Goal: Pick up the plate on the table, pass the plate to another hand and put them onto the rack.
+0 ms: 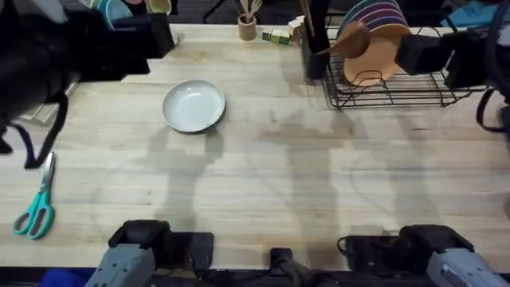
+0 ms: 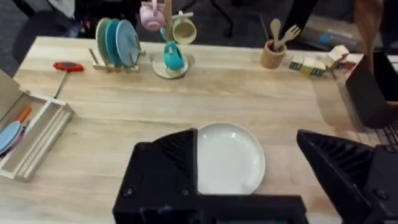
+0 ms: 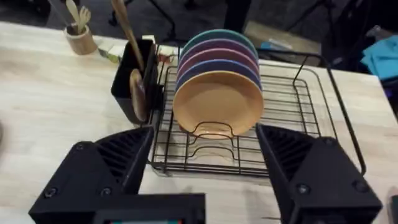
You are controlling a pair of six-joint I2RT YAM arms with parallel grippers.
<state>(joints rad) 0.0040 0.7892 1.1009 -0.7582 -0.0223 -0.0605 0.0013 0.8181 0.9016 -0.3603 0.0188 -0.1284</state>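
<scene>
Left tool (image 2: 249, 177): fingers spread wide, holding nothing, seen in the left wrist view above the plate (image 2: 229, 158), which lies flat on the surface (image 2: 205, 99) between the two fingers' lines of sight. Same view, far side of the surface: a small wooden stand with blue plates (image 2: 117, 42), a mug tree (image 2: 168, 37), a cup of wooden utensils (image 2: 273, 50), some blocks (image 2: 323, 62), a red-handled tool (image 2: 67, 66), and an open tray (image 2: 31, 134) at the left edge. Right wrist view: right tool (image 3: 205, 168) also spread wide and empty, above the rack (image 3: 311, 118); the rack holds a tan bowl (image 3: 217, 104) upright in its slots with purple, blue and teal plates (image 3: 217, 46) stacked behind it; a black caddy (image 3: 132, 81) with a wooden spoon touches the rack's side. Overhead view: plate (image 1: 194, 105) alone on the surface (image 1: 263, 175), left of centre, well apart from the rack (image 1: 390, 84) at the far right. Left arm large and dark at upper left; right arm dark by the rack. Scissors (image 1: 36, 209) with teal handles lie near the left edge.
</scene>
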